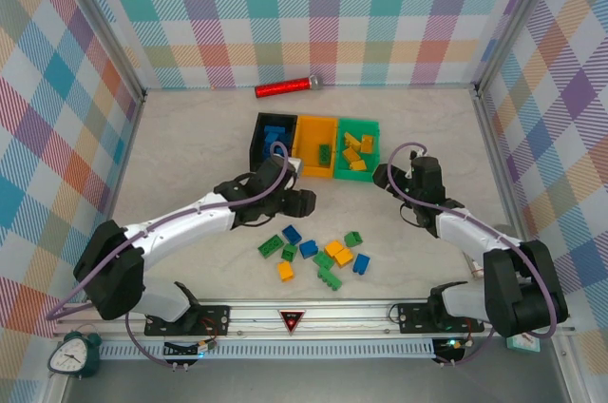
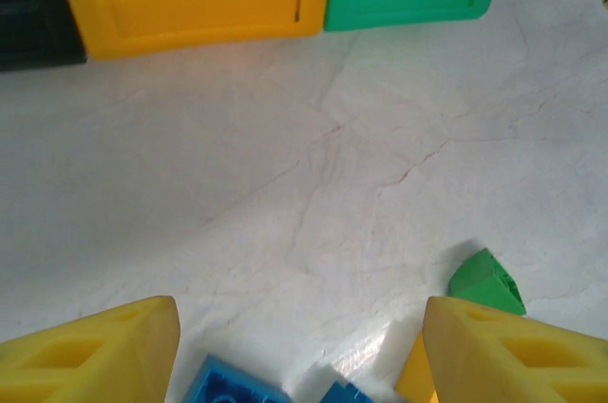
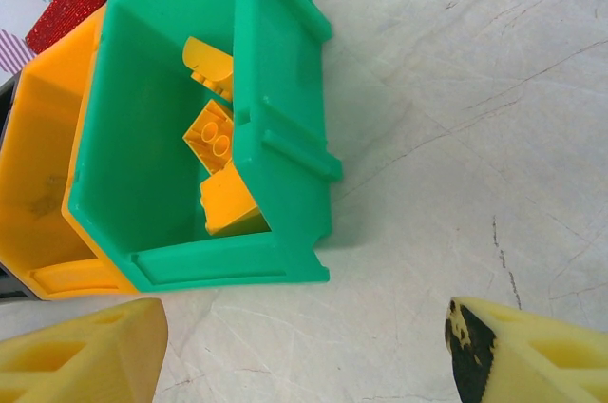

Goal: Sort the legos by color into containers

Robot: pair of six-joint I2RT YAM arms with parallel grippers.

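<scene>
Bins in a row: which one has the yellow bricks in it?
The green bin, at the right end. It holds yellow bricks; the black bin holds blue ones, the orange-yellow bin a green one.

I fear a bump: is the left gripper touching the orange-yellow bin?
Apart. In the left wrist view, a wide stretch of bare table separates the left gripper from the orange-yellow bin.
</scene>
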